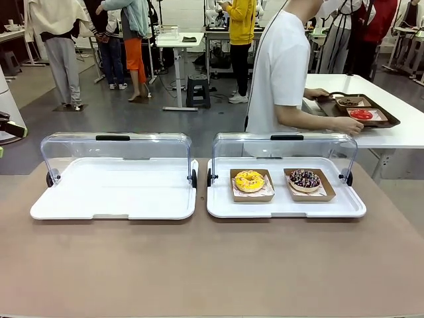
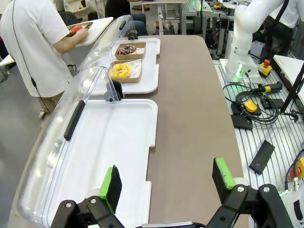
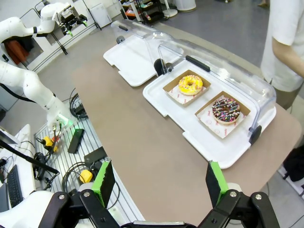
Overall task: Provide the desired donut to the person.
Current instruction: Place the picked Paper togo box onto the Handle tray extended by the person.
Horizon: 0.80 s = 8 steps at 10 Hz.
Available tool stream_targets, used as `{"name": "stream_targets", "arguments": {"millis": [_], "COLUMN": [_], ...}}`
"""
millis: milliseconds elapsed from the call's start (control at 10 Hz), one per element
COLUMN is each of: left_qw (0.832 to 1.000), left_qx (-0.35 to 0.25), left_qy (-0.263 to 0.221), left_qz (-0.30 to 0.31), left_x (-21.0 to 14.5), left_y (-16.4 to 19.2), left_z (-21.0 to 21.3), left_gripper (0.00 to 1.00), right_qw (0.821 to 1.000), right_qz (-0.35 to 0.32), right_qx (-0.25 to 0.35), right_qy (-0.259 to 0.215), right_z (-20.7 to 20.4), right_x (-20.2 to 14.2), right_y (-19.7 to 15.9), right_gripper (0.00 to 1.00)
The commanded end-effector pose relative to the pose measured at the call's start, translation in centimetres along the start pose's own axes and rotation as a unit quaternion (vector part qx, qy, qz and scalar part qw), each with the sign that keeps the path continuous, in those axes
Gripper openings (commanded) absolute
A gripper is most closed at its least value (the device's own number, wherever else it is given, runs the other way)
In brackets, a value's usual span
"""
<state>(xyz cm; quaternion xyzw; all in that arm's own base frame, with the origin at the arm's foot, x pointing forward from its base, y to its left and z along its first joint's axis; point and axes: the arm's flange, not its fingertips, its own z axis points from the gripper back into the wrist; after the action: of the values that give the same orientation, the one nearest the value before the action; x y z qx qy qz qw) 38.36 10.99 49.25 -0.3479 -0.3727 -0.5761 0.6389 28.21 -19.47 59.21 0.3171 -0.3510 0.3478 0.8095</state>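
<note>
A yellow-iced donut (image 1: 249,180) and a chocolate donut with sprinkles (image 1: 305,179) each sit in a brown paper tray on the right white tray (image 1: 285,208), whose clear lid is raised. The person (image 1: 281,73) in a white shirt stands beyond it, turned to a side table, with both hands on a brown tray (image 1: 391,121). My left gripper (image 2: 167,179) hangs open and empty over the table's end, far from the yellow donut (image 2: 120,71). My right gripper (image 3: 159,183) is open and empty too, high above the table's other end, with both donuts (image 3: 190,85) (image 3: 225,109) ahead of it.
The left white tray (image 1: 112,192) holds nothing and its lid is up. The brown tray on the side table (image 1: 404,132) carries a red donut (image 1: 361,114) and a dark one (image 1: 348,102). Other people stand far behind. Cables and boxes (image 2: 251,107) lie beside the table.
</note>
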Motion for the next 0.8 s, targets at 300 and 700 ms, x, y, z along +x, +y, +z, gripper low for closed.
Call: {"name": "stream_targets", "arguments": {"millis": [300, 700], "left_qw": [1.0, 1.0], "left_qx": [0.0, 0.0], "left_qy": [-0.005, -0.005], "left_qz": [-0.006, -0.006], "left_x": [-0.16, -0.16], "left_y": [-0.11, -0.11], "left_z": [0.14, 0.14], "left_gripper": [1.0, 1.0], "right_qw": [1.0, 1.0], "right_qz": [0.007, 0.007], "right_qx": [0.006, 0.006], "right_qy": [-0.01, -0.01], "right_z": [-0.08, -0.08], "right_x": [0.1, 0.1], "right_y": [-0.07, -0.07], "right_gripper": [1.0, 1.0]}}
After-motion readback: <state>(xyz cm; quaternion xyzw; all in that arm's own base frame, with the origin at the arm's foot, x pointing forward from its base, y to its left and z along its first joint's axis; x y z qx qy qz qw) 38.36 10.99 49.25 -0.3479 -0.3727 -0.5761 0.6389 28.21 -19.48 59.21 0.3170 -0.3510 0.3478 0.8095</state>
